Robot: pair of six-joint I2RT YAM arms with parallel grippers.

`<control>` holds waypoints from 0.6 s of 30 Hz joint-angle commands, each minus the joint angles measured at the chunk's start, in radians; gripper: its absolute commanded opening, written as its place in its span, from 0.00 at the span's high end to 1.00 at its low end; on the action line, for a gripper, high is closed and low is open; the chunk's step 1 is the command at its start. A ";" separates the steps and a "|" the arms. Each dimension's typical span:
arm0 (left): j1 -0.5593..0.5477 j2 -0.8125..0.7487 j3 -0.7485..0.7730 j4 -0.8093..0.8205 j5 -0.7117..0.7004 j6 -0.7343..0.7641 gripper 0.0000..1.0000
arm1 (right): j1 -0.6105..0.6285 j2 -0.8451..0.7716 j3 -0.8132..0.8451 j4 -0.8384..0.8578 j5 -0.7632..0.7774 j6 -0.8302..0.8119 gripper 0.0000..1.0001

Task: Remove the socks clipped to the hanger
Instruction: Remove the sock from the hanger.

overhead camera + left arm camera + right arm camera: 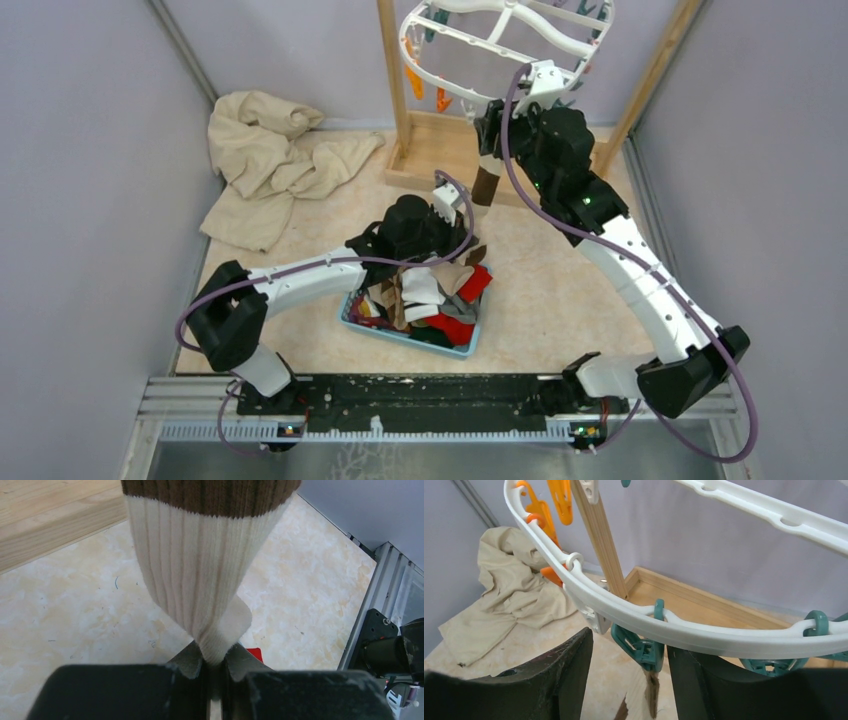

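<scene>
My left claw (214, 670) is clenched on the cream end of the striped sock (200, 580), bottom centre; my right claw (629, 652) stands released around a teal clip (640, 649) under the hanger (724, 637).

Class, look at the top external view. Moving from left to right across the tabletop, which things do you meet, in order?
beige cloth → blue basket heaped with socks → right arm
</scene>
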 commanded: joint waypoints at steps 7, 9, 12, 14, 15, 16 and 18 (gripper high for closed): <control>0.005 -0.012 0.006 0.040 0.017 -0.010 0.90 | 0.016 0.044 0.080 0.040 0.129 -0.034 0.47; 0.005 -0.014 0.004 0.041 0.018 -0.010 0.90 | 0.016 0.046 0.080 0.045 0.136 -0.035 0.48; 0.005 -0.014 0.002 0.042 0.019 -0.011 0.90 | 0.016 0.047 0.086 0.050 0.149 -0.036 0.49; 0.005 -0.013 0.002 0.043 0.020 -0.013 0.90 | 0.016 0.052 0.090 0.053 0.159 -0.037 0.52; 0.005 -0.013 0.002 0.044 0.021 -0.013 0.90 | 0.016 0.051 0.091 0.057 0.162 -0.038 0.53; 0.004 -0.013 0.001 0.043 0.022 -0.014 0.90 | 0.016 0.051 0.091 0.060 0.164 -0.038 0.54; 0.005 -0.012 0.001 0.043 0.022 -0.014 0.90 | 0.016 0.048 0.090 0.068 0.164 -0.038 0.58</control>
